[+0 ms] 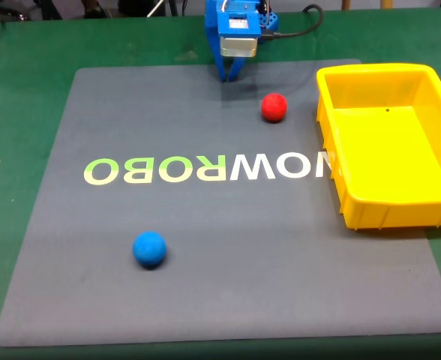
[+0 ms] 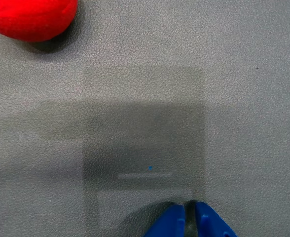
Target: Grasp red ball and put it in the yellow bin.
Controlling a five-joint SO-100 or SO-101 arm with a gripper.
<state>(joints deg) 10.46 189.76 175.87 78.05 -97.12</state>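
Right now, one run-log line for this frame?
gripper: shut, empty, over mat | red ball: on mat, beside gripper, ungrasped | yellow bin: empty | blue ball: on mat

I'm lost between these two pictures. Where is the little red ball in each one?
Fixed view: the red ball lies on the grey mat, upper right of middle, between the blue claw and the yellow bin.
Wrist view: the red ball is cut off at the top left corner.
Shared landmark: the blue claw, at the wrist view's bottom edge.
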